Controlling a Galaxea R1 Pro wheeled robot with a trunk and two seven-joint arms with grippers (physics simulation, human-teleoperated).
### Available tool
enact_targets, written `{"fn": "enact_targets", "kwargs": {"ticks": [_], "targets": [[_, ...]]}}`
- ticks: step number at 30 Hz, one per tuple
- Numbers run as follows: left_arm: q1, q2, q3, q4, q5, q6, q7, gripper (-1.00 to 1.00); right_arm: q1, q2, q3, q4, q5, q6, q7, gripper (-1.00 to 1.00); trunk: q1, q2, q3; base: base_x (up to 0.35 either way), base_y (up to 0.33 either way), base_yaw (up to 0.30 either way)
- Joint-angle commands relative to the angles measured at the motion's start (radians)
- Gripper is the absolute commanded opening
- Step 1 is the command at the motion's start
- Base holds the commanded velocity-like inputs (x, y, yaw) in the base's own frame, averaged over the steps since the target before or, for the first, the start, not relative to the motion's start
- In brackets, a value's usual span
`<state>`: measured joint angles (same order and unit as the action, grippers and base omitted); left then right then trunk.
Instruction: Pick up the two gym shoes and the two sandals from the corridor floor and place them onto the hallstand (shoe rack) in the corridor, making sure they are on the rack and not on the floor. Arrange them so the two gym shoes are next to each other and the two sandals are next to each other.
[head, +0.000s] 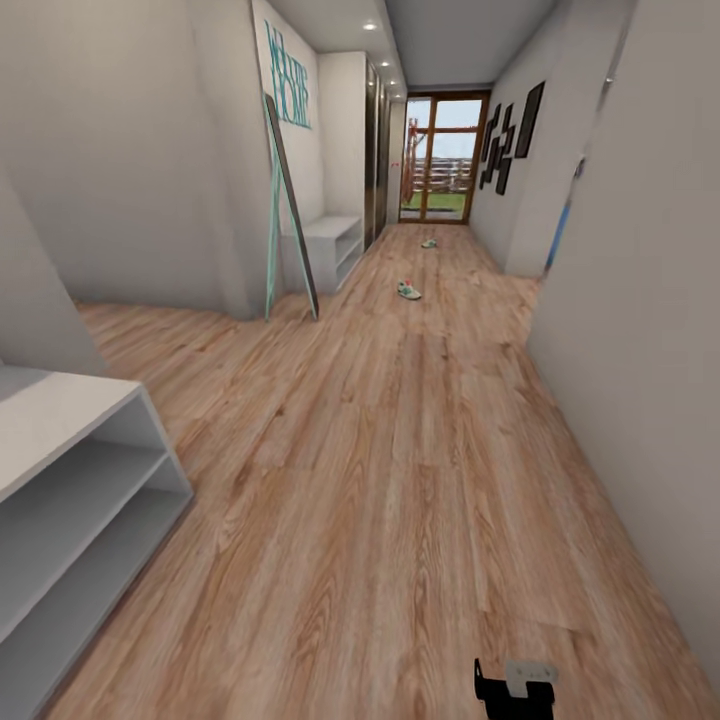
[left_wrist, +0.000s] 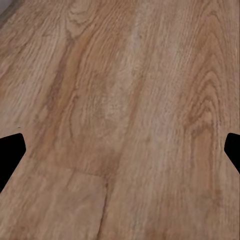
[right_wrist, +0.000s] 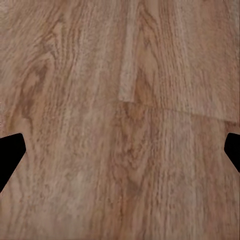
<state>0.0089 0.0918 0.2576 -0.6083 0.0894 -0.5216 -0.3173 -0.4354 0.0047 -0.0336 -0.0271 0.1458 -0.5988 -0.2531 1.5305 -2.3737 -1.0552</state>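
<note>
**Ana:** Wood-plank corridor floor (head: 400, 480) runs from the camera to a glazed door (head: 442, 158) at the far end, with pale walls on both sides. What are the end effectors doing?

**Ben:** In the left wrist view the left end effector (left_wrist: 120, 150) has its two dark fingertips (left_wrist: 10, 157) at opposite edges of the picture, spread wide, with only floor planks (left_wrist: 120, 100) between them. The right end effector (right_wrist: 120, 150) looks the same: fingertips (right_wrist: 10, 157) far apart, nothing held, bare planks (right_wrist: 150, 165) beneath, with a board joint crossing them.

**Ana:** Anything of the robot in the head view?

**Ben:** A small black and grey part (head: 515, 685) at the near edge, right of centre. I cannot tell which part it is.

**Ana:** And beyond it?

**Ben:** Near left stands a low white open shelving unit (head: 70, 520) with two tiers. Farther up the left wall a tall mirror (head: 290, 210) leans, and just past it sits the hallstand (head: 335, 245), a pale low bench with open tiers, under teal lettering (head: 287, 75) on the wall.

**Ana:** The shoes?

**Ben:** One gym shoe (head: 409, 291) lies on the floor mid-corridor, right of the hallstand and well apart from it, white with green and a touch of red. A second small object (head: 429, 243) lies farther on toward the door, too small to identify surely. Dark picture frames (head: 510, 135) hang on the far right wall.
</note>
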Motion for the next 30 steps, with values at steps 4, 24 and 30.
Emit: {"fn": "enact_targets", "kwargs": {"ticks": [4,24,30], "targets": [[0.000,0.000,0.002,-0.001,0.010,0.001,-0.009,1.00,0.010,0.000,-0.003,0.001,0.011,-0.001,-0.008,1.00,0.000,0.000,-0.001,0.329,0.087,0.000],[0.000,-0.001,0.000,-0.001,0.009,0.000,-0.009,1.00,0.035,0.001,-0.003,0.001,0.011,-0.001,-0.009,1.00,0.000,0.000,-0.001,0.330,0.066,0.000],[0.000,0.000,0.000,-0.001,0.009,0.000,-0.009,1.00,0.038,0.000,-0.003,0.001,0.011,-0.001,-0.008,1.00,0.000,0.000,-0.001,0.335,0.003,0.000]]}}
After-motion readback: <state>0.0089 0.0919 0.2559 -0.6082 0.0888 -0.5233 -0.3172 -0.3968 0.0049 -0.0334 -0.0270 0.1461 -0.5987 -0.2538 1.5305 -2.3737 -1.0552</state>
